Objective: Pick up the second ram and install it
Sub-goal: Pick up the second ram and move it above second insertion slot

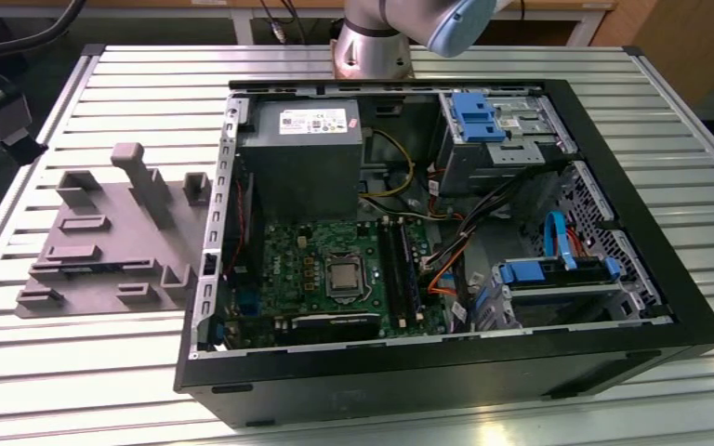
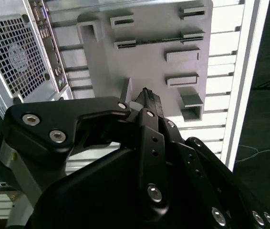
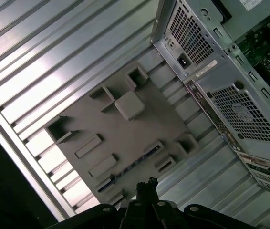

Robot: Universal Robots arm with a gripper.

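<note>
The second ram stands on edge in a long slot of the grey holder plate, a thin dark strip with small chips. In the first wrist view the ram runs along the plate near the gripper tips. My gripper hangs above the plate, a little short of the stick, with its black fingers pressed together and nothing between them. The first wrist view shows the gripper tips just off the plate's edge. In the exterior view the holder plate lies at the left.
An open black computer case lies on the slatted metal table, with the green board's long black sockets inside. Its vented rear panel sits close beside the holder plate. The table's edge runs just past the plate.
</note>
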